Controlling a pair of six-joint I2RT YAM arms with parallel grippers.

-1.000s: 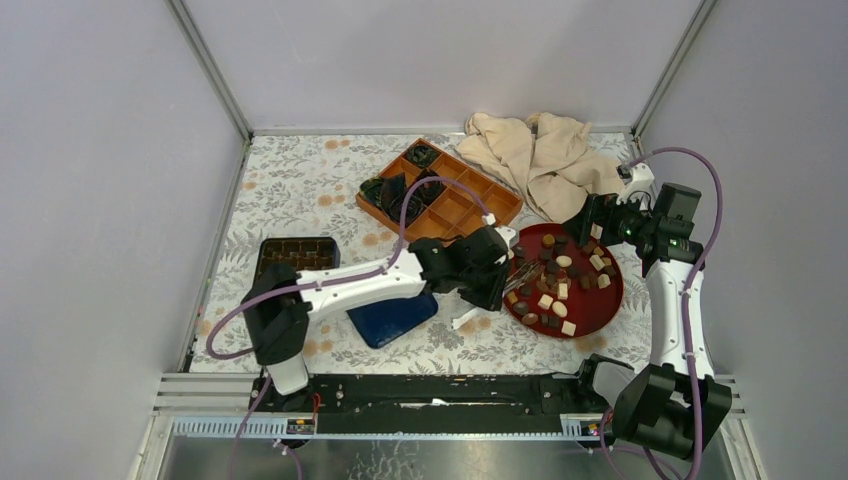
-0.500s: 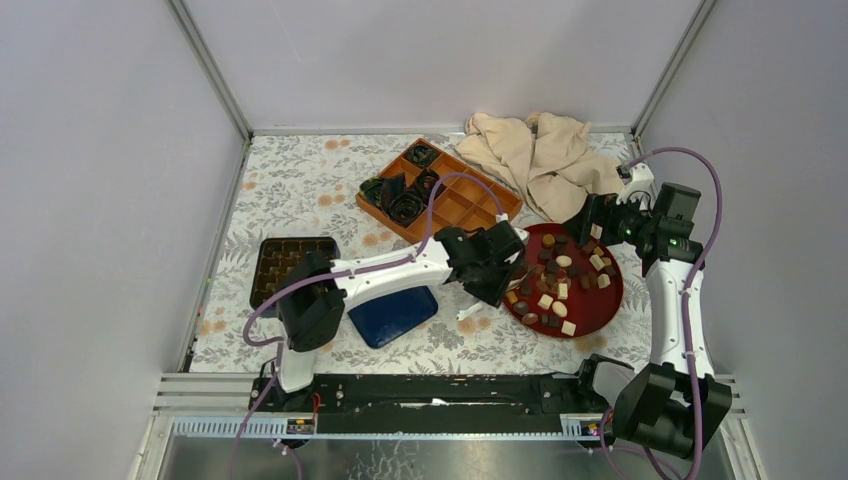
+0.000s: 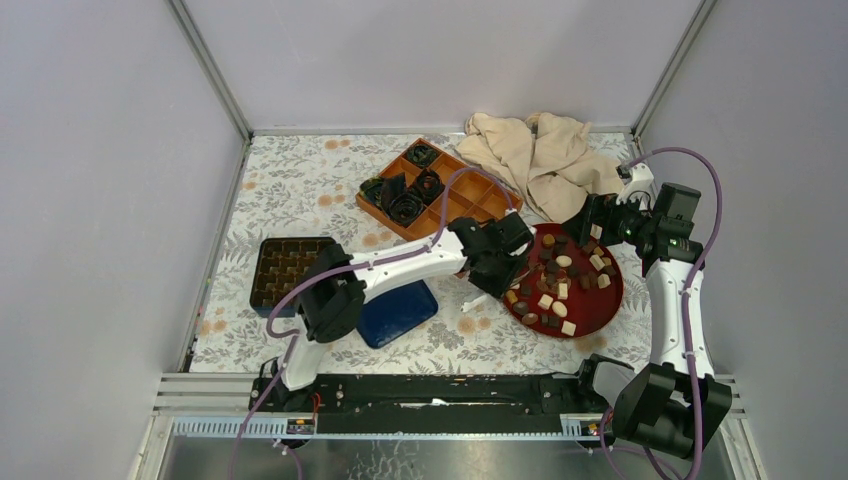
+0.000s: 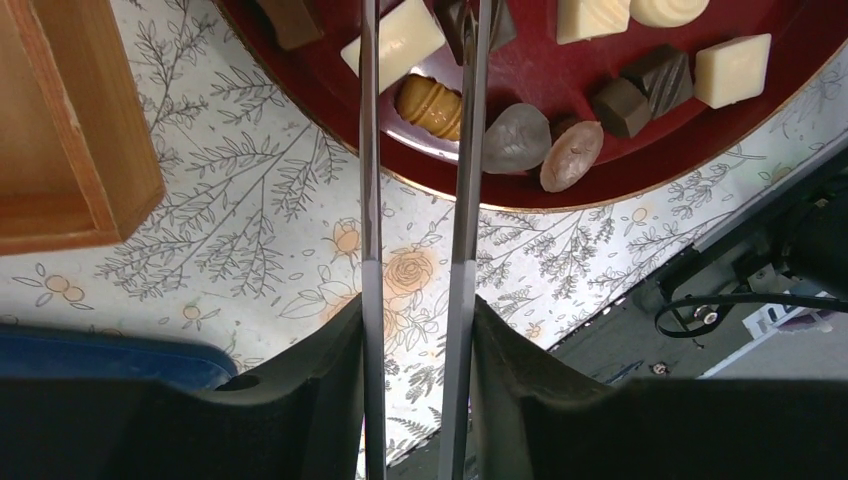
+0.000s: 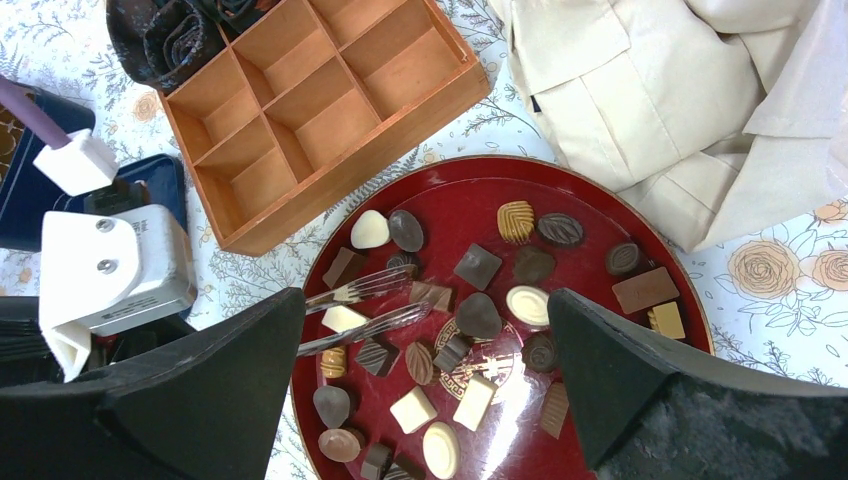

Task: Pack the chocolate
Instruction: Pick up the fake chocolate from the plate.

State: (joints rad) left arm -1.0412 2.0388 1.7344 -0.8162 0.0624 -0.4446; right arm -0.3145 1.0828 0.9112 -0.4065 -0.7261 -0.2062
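Soft even overhead light; faint shadows; mild glare on red plate [image 5: 455, 205]; chocolate [image 5: 479, 266] sharp.

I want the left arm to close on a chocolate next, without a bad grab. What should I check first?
1. Left gripper over the red plate: ok.
2. Its fingers apart: ok, a clear gap shows.
3. One piece in the gap: ok, the ridged caramel chocolate lies between them in the left wrist view.
4. Fingers down at that piece's level: not yet, still above it.
5. Right gripper out of the way: ok, open, holding nothing, apart from the left fingers.
6. Free compartments in the wooden box: ok; black paper cups fill only a few.
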